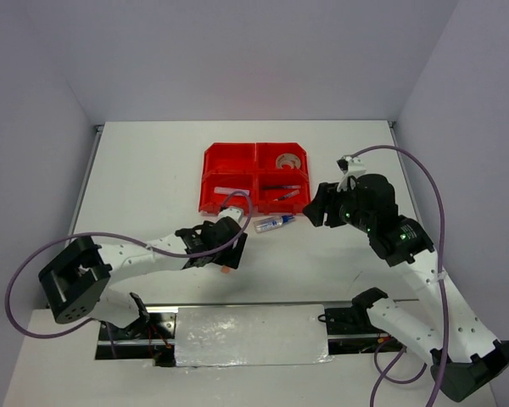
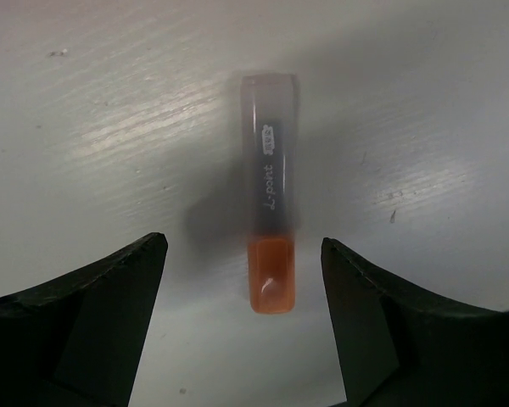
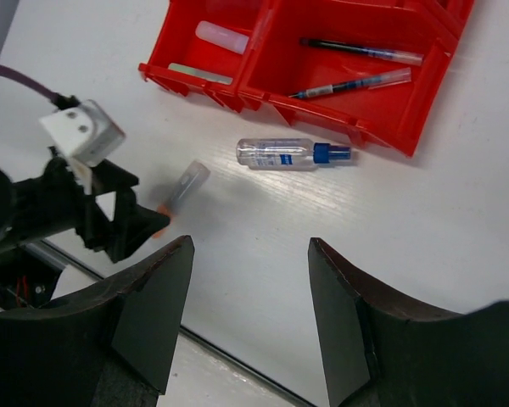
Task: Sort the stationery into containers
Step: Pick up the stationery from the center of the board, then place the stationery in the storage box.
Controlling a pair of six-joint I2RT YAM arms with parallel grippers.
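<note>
Stationery-wise, the orange highlighter (image 2: pixel 271 229) is lying flat on the white table (image 2: pixel 110 127), out in the open in front of the near-left corner of the red bins (image 1: pixel 210 197) and clear of their wall. The left tool (image 2: pixel 242 246) is hovering right over it with its jaws standing wide. One finger is sitting on each side of the orange cap end, and a strip of bare table is showing on both sides, so neither finger is touching it. The grey barrel is running straight away from the wrist camera, lined up with the gap.

The glue tube (image 3: pixel 284 154) is lying on its side close to the front wall of the near-right bin, with a sliver of table showing between them. There's a decent stretch of bare table between the tube and the highlighter.

Inside the block, two pens (image 3: pixel 352 83) are lying in the near-right bin, a tape roll (image 1: pixel 288 160) is sitting in the far-right one, and a pale whitish item (image 3: pixel 222 36) is resting in the near-left one — can't tell what it is.

The right tool (image 3: pixel 250 246) is hanging above the table off the bins' right side, jaws apart and gripping nothing, with only bare table showing below the gap.
</note>
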